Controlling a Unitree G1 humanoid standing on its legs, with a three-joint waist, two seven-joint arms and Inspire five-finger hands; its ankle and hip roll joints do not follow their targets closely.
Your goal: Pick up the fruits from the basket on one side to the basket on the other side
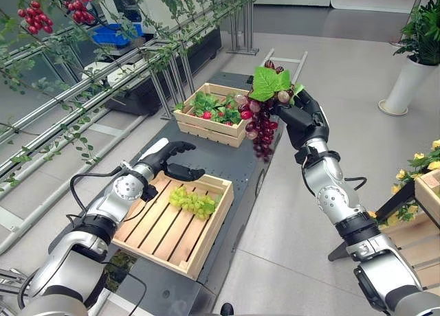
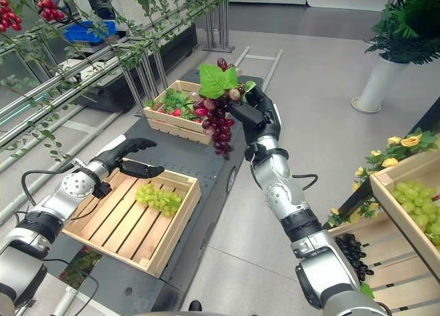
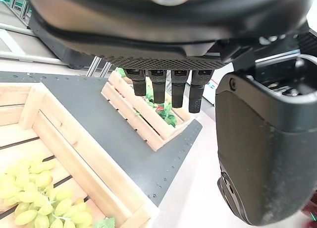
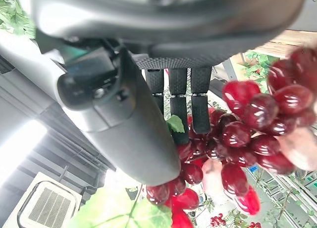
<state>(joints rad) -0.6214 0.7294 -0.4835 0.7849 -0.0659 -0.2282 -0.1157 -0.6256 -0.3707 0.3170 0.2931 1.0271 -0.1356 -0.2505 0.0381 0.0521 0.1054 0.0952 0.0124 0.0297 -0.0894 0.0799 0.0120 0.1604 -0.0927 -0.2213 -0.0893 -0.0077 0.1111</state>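
Right of the far crate [image 1: 206, 127], red grapes [image 1: 261, 123] in right robot hand [image 1: 302, 117].

The far crate [image 1: 210, 127] is showing red fruit under green leaves, too small to name. A large leaf [image 1: 270, 83] is covering the top of the red grapes [image 1: 261, 127], hiding where the right hand [image 1: 302, 117] is meeting the stem.

Near crate [image 1: 206, 237] holds grapes [image 1: 193, 202]; far crate [image 1: 206, 127] lies behind it on the table [image 1: 227, 161].
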